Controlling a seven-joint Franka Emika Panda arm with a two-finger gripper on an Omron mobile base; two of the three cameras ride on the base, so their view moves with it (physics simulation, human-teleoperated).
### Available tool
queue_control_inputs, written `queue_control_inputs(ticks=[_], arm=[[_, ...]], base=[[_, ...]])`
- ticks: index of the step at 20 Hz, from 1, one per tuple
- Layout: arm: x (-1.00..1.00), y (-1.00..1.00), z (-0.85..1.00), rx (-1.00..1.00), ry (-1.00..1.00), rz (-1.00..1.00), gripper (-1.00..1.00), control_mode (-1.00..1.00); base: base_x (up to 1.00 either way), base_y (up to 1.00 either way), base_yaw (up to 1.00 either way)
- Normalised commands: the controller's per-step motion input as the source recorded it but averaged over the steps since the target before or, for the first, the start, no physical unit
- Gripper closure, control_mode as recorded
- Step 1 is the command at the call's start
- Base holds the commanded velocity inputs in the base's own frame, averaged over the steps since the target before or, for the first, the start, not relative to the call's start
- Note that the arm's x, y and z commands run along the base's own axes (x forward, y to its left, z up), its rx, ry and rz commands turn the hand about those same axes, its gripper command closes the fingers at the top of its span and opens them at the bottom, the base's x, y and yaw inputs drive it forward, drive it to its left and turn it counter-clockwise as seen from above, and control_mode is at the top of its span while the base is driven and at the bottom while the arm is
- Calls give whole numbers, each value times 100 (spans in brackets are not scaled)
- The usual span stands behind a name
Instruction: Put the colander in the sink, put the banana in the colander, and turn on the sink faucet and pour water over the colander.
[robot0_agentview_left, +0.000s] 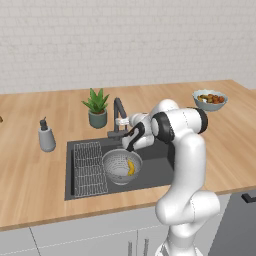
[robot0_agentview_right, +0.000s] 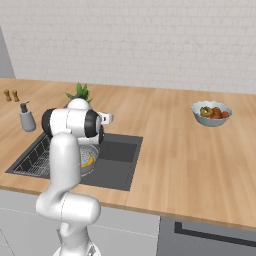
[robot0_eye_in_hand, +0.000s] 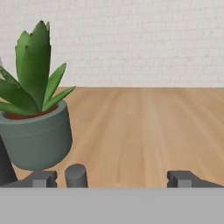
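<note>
**Operator:** The colander is placed and loaded. What do you need from me for the tap?

**Guide:** Read the left base view from left to right. The grey soap dispenser bottle (robot0_agentview_left: 46, 136) stands on the light wooden counter (robot0_agentview_left: 30, 170), well left of the basin; ignore it. Next comes the dark grey rectangular recessed sink (robot0_agentview_left: 155, 172), with its flat wire grid rack (robot0_agentview_left: 89, 168) on the left side. Just right of the rack sits the round silver-grey perforated metal colander (robot0_agentview_left: 121, 166), inside the basin, with the small curved yellow banana (robot0_agentview_left: 131, 167) lying in it. So, by my reading, only the water is left.

**Operator:** And the hand?

**Guide:** Your two-finger gripper (robot0_eye_in_hand: 116, 178) has its dark fingertips (robot0_eye_in_hand: 42, 178) spread wide, holding nothing. It hangs at the far edge of the sink, close by the slim dark grey angular sink faucet (robot0_agentview_left: 119, 116). The hand view looks past the tap at the spiky green plant in its grey-green pot (robot0_eye_in_hand: 36, 131) on the left, with a small dark round stub (robot0_eye_in_hand: 76, 175) near the left fingertip. I cannot tell whether that stub is the lever.

**Operator:** So how do I move?

**Guide:** Creep in slowly, push the handle with one finger rather than clamping it, and stay clear of the plant. Check that the spout points over the colander.
</note>
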Motion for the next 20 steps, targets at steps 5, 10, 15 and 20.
queue_control_inputs(ticks=[5, 10, 15, 20], arm=[[0, -11, 0, 0, 0, 0, -100, -100], [0, -14, 0, 0, 0, 0, -100, -100], [0, -12, 0, 0, 0, 0, -100, -100], [0, -16, 0, 0, 0, 0, -100, -100]], base=[[0, 0, 0], [0, 0, 0], [0, 0, 0], [0, 0, 0]])
